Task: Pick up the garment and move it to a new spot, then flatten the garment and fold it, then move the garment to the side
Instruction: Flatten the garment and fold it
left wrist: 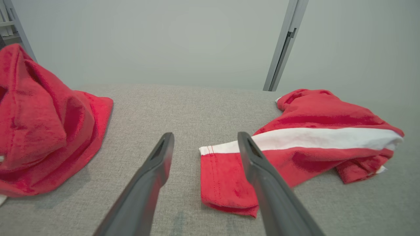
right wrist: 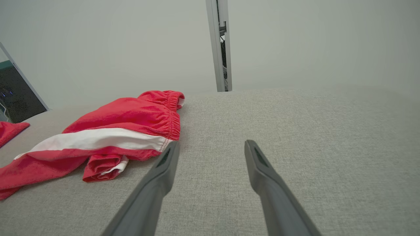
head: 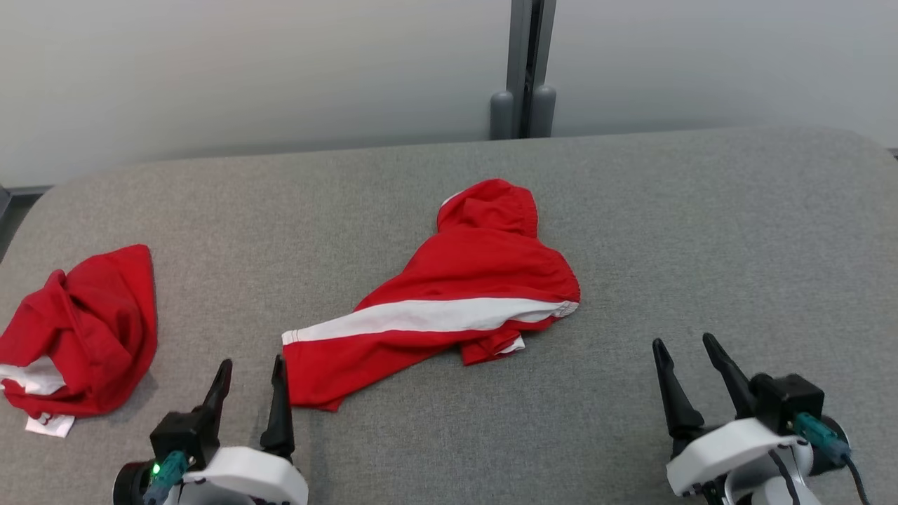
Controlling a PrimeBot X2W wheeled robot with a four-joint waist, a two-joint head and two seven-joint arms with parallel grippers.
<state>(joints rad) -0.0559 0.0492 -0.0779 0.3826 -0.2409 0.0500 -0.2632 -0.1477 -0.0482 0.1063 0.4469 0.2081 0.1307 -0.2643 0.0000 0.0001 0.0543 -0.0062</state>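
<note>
On the grey desk (head: 701,210) before me, the red striped garment (head: 456,280) lies crumpled at centre, not yet picked up. My left claw (head: 252,361) hovers spread wide just beside its near hem, and my right claw (head: 682,340), also wide, is well apart from it. I judge pickup comes first: reach in and pinch the cloth.

- The left pincer (head: 252,360) has two long black fingers (head: 279,407) that taper to points, rising from a black block (head: 184,435).
- Behind the block sits a rounded white shell (head: 245,477), with a teal connector (head: 168,471) and a small green light (head: 156,468) beside it.
- The right pincer (head: 682,339) is built alike, with a black housing (head: 786,401) and a white casing (head: 729,449).
- A teal plug (head: 817,429) there leads into a dark cable (head: 857,480).
- Seen close in the wrist views, the fingers are matte dark grey, each with a bulge below the tip.
</note>
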